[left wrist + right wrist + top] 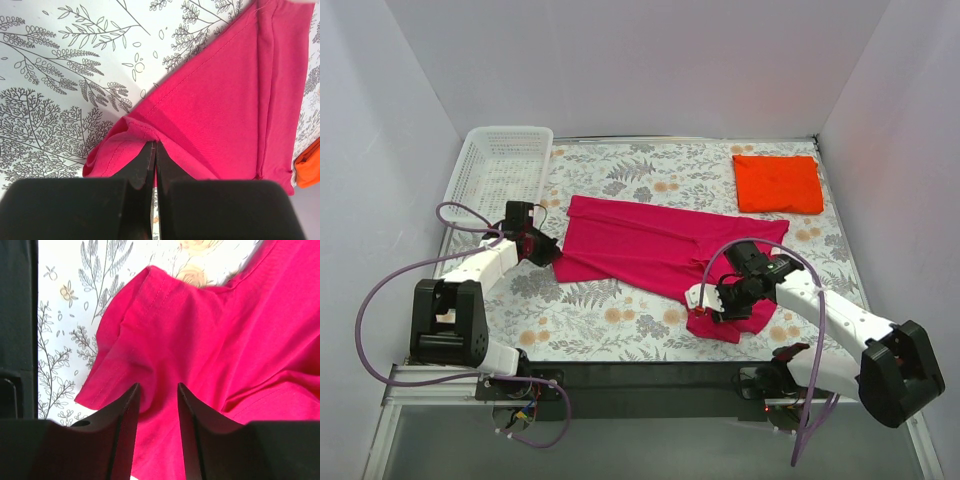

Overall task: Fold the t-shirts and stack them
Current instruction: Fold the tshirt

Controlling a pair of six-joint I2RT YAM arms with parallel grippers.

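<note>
The magenta-pink t-shirt (660, 245) lies spread across the middle of the table, partly folded lengthwise. My left gripper (551, 250) is at its left near corner, and in the left wrist view the gripper (155, 145) is shut on the shirt's (225, 100) hem, pinching a small fold. My right gripper (708, 305) is over the shirt's near sleeve. In the right wrist view the gripper (158, 387) is open, its fingertips just above the sleeve (150, 330) with no cloth gathered between them. The orange-red t-shirt (778, 183) lies folded at the back right.
A white mesh basket (500, 165) stands at the back left, just beyond the left arm. The table has a floral cloth (610, 315). White walls close in the left, back and right sides. An edge of the orange-red shirt (310, 167) shows in the left wrist view.
</note>
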